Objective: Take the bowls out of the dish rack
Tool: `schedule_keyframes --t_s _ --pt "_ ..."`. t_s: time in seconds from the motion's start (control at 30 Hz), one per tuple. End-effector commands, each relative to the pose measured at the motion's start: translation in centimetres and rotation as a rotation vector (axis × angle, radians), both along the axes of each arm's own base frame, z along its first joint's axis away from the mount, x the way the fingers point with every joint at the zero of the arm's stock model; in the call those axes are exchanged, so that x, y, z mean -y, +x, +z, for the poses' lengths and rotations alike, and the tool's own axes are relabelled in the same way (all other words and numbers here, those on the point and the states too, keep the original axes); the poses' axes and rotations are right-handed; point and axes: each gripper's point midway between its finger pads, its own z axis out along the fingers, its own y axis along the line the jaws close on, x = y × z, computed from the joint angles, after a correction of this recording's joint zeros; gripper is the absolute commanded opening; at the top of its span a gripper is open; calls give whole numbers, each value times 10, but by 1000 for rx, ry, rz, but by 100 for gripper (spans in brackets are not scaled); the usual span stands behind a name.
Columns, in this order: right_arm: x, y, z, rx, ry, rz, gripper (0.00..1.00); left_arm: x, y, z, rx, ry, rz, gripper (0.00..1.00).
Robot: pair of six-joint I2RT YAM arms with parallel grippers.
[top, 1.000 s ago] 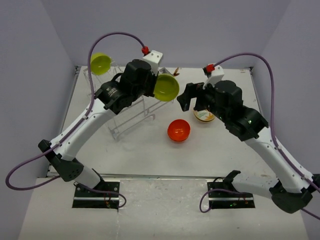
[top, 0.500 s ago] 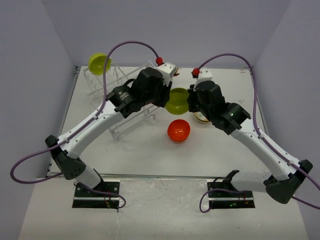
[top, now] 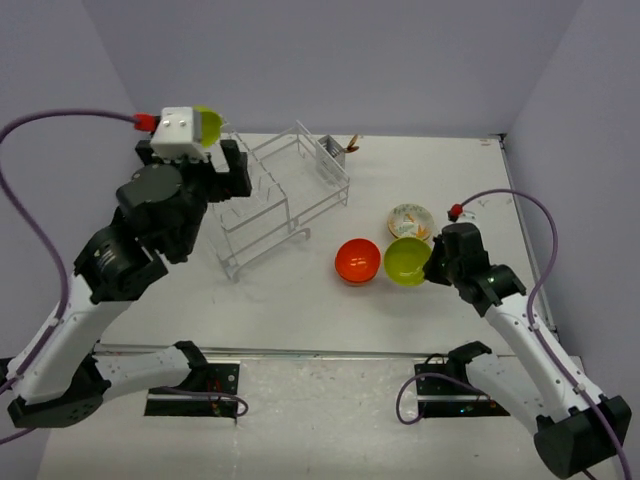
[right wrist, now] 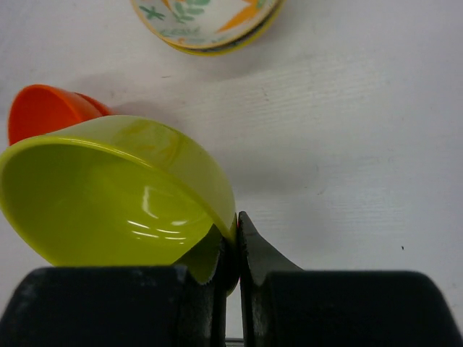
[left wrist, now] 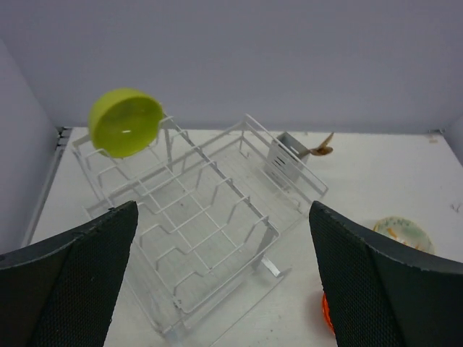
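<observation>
No legible text or numbers – none on dish rack (left wrist: 210, 217) or lime-green bowl (right wrist: 108, 195).

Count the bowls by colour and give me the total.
Lime-green: 2, namely the racked lime-green bowl on the dish rack and the held lime-green bowl, pinched by its rim in the right gripper
Orange: 2, stacked on the table
Cream, patterned: 2, stacked on the table
Total: 6 bowls

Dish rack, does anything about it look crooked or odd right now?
The dish rack sits skewed, diagonal to the edges of the table, with one lime-green bowl standing on its rim at the rack's far left corner. Nothing looks spilled or broken.
</observation>
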Motion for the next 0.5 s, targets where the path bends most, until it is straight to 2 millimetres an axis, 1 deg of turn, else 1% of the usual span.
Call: schedule_keyframes --t_s 0.0,0.03,0.1,0.13,0.2,0.23,0.3,0.33,0.37,0.4,0.43,0.47 --pt "6 11 -8 51 105 -140 0 -32 -2 7 69 -61 152 100" --pt "14 8 -22 15 75 -178 0 -34 -4 8 72 -65 152 100" --pt "26 6 -34 -9 36 -226 0 -35 -3 4 53 -33 162 100" --pt "28 3 -44 -36 24 -235 0 -32 2 3 41 -12 172 100" --pt "29 3 -50 -64 38 -263 0 -29 8 -2 18 12 177 100" --pt "28 3 -59 -103 36 -266 0 -24 14 -5 7 13 162 100" --pt "25 6 -67 -135 47 -268 0 -15 25 -2 11 -49 85 100" --pt "25 9 -71 -153 51 -272 0 -16 29 -3 10 -67 69 100" --pt "26 10 -82 -198 45 -273 0 -16 33 -1 15 -87 50 100" --pt "28 13 -85 -217 58 -282 0 -22 41 0 14 -105 45 100" --pt "23 15 -87 -234 90 -264 0 -22 47 0 8 -103 47 100" --pt "23 15 -92 -254 87 -248 1 -23 50 -1 0 -96 47 100"
